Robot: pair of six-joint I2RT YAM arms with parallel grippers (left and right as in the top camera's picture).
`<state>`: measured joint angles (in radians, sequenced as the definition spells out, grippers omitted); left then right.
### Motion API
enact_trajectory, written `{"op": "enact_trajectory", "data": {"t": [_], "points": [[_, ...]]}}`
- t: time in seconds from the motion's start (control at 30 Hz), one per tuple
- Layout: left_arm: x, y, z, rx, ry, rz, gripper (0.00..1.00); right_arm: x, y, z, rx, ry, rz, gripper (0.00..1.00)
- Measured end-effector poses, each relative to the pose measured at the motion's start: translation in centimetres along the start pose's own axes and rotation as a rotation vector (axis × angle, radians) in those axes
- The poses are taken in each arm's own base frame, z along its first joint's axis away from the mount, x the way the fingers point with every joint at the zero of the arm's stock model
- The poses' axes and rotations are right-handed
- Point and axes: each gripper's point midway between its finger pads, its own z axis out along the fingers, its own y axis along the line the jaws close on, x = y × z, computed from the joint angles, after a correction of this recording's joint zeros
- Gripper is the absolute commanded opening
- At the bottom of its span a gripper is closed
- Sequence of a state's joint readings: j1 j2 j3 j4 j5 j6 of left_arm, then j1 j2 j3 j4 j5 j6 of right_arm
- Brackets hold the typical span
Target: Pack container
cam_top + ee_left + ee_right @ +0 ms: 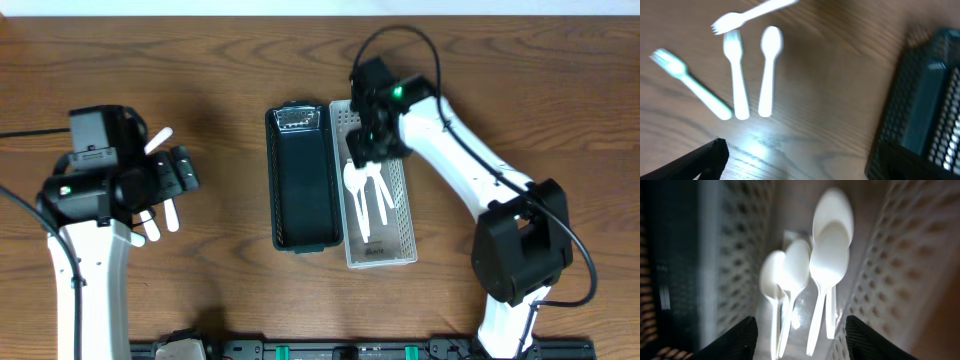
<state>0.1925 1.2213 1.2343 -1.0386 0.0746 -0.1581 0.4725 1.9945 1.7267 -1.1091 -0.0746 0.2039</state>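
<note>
Several white plastic spoons (366, 190) lie in the white mesh container (400, 245), next to the black mesh container (303, 185). My right gripper (373, 146) hovers over the white container's far end, open and empty. In the right wrist view, my right gripper (800, 342) frames the spoons (827, 260). My left gripper (184, 170) is open and empty over loose white forks and spoons (171, 214) on the table at left. The left wrist view shows my left gripper (795, 167), a spoon (768, 70), forks (687, 82) and the black container (927, 105).
The black container is empty. Wooden table (230, 290) all around. A black rail (330, 351) runs along the front edge.
</note>
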Motion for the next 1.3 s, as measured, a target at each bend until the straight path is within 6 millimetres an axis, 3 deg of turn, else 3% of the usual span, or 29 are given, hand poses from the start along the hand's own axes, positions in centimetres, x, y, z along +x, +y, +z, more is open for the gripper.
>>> {"op": "enact_trajectory", "data": {"t": [0.13,0.27,0.4,0.47,0.6,0.73,1.03,1.3], "points": [[-2.1,2.6,-1.5,-0.046,-0.069,-0.112,0.98,-4.1,-1.4,-5.4,0.01,-0.134,0.009,0.78],[-3.1,6.4,-2.7,-0.11,-0.119,-0.293,0.98,-7.1,-4.4,-11.5,0.032,-0.271,0.059,0.89],[-2.6,10.7,-2.9,-0.189,-0.124,-0.509,0.98,-8.1,-9.0,-16.5,0.067,-0.366,0.15,0.92],[-2.3,12.7,-2.3,-0.225,-0.106,-0.607,0.98,-7.6,-11.7,-17.8,0.089,-0.377,0.206,0.92],[-1.6,15.3,0.6,-0.27,-0.012,-0.73,0.98,-5.9,-15.1,-18.0,0.12,-0.333,0.285,0.92],[-1.1,17.1,4.6,-0.298,0.09,-0.805,0.98,-4.9,-16.7,-17.8,0.134,-0.303,0.324,0.93],[0.3,19.5,12.1,-0.331,0.237,-0.861,0.98,-4.3,-18.0,-17.9,0.142,-0.292,0.354,0.97],[2.8,20.0,16.3,-0.352,0.366,-0.879,0.98,-4.5,-18.1,-17.9,0.144,-0.298,0.36,0.98]]}}
